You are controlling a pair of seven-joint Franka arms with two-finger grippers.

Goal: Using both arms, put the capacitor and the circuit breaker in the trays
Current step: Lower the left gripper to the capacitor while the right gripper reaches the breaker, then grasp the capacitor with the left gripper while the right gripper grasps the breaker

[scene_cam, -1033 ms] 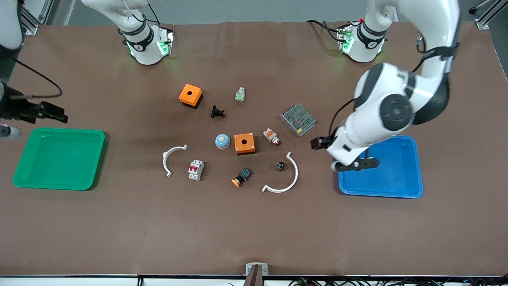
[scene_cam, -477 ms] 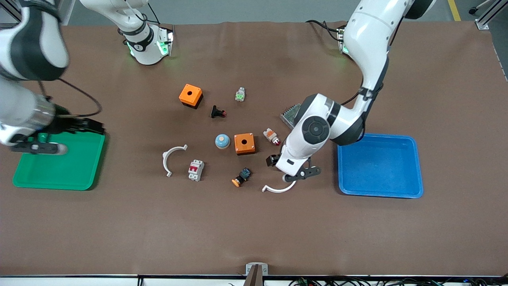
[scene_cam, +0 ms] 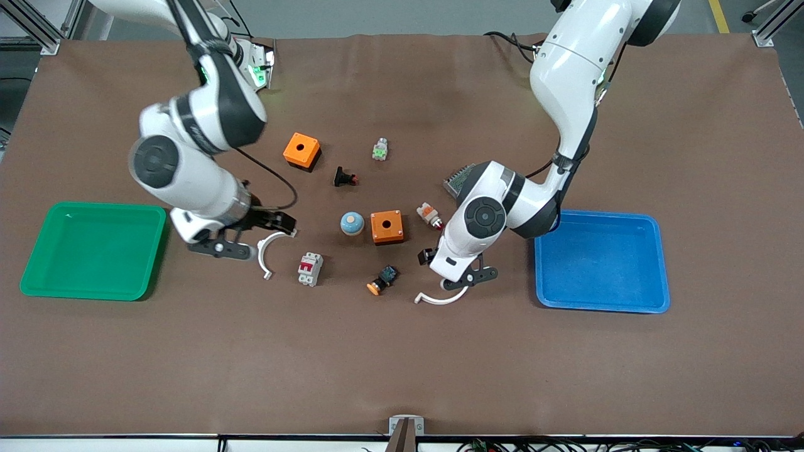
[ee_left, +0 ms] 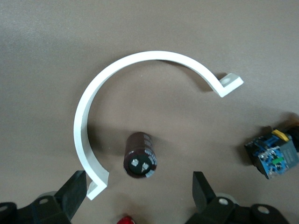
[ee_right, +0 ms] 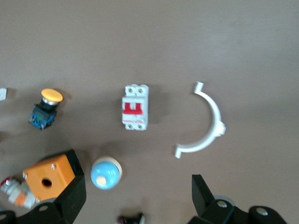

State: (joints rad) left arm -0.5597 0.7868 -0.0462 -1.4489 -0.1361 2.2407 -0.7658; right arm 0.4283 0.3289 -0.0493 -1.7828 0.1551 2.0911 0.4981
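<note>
Front view: a brown mat covers the table [scene_cam: 402, 364], with a green tray [scene_cam: 94, 250] and a blue tray [scene_cam: 600, 262] at the ends. The circuit breaker [scene_cam: 310, 269] lies at the 5 o'clock of one of two white clips [scene_cam: 269, 248]. Two orange boxes [scene_cam: 301, 150].

Left wrist view: the left gripper [ee_left: 135, 198] hangs released over the capacitor [ee_left: 139, 155].

Right wrist view: the right gripper [ee_right: 135, 196] hangs spread

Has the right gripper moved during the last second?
Yes. The right gripper has left the green tray and is now close to the circuit breaker.
</note>
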